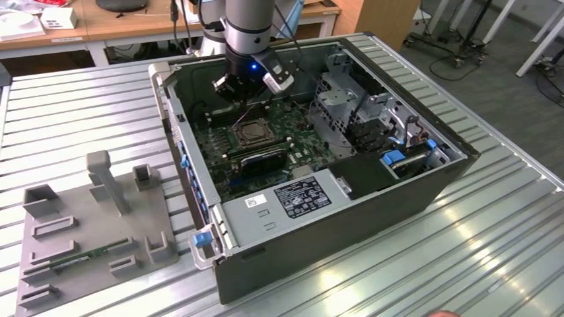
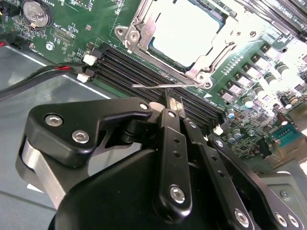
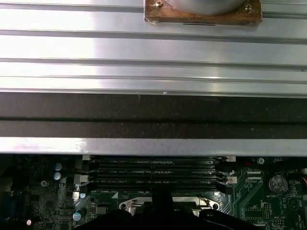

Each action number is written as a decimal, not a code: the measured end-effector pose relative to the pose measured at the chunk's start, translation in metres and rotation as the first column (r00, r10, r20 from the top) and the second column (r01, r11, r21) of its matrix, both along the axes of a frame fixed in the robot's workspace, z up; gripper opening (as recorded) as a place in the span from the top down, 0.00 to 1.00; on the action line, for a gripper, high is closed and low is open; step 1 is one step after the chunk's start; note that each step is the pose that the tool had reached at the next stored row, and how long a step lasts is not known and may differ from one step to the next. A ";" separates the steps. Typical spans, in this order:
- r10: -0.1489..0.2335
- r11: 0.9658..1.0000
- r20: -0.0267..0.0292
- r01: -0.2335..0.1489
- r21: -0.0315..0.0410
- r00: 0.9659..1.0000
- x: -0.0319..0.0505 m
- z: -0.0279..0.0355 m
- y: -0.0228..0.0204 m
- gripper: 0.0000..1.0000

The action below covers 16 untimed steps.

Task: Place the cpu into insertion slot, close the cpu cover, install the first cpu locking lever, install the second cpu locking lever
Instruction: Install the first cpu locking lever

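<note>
The cpu (image 2: 184, 36) lies in the insertion slot (image 1: 251, 132) on the green board, its pale metal top showing through the window of the cpu cover (image 2: 165, 62). The silver cover lies flat over it. A thin wire locking lever (image 2: 153, 86) sticks out from the socket's corner across the black memory slots (image 2: 124, 64). My gripper (image 2: 172, 103) is shut with nothing held, its tip just short of that lever. In the exterior view the gripper (image 1: 245, 98) hangs inside the case just behind the socket. In the first wrist view the gripper (image 3: 161, 192) stands over the socket edge (image 3: 134, 205).
The open computer case (image 1: 352, 218) lies on a slatted metal table (image 1: 493, 231). A drive cage (image 1: 352, 99) stands on the exterior view's right of the board; black and red cables (image 2: 53, 72) run near the memory slots. A grey fixture tray (image 1: 88, 231) lies outside the case.
</note>
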<state>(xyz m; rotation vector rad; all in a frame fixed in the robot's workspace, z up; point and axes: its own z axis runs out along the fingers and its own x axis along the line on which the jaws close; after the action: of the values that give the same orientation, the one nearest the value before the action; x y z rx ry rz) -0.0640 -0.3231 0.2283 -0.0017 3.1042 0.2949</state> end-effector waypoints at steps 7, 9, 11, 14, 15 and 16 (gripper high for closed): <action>0.000 1.000 0.000 0.000 0.000 1.000 0.0001 -0.0005 -0.0007 0.89; 0.000 1.000 0.000 0.000 0.000 1.000 0.0006 -0.0008 -0.0007 0.89; 0.000 1.000 0.000 0.000 0.000 1.000 0.0010 -0.0011 -0.0007 0.89; 0.000 1.000 0.000 0.000 0.000 1.000 0.0017 -0.0016 -0.0007 0.89; 0.000 1.000 0.000 0.000 0.000 1.000 0.0018 -0.0019 -0.0007 0.89; 0.000 1.000 0.000 0.000 0.000 1.000 0.0020 -0.0022 -0.0007 0.89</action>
<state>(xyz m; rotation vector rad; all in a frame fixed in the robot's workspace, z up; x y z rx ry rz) -0.0620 -0.3238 0.2261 -0.0016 3.1041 0.2952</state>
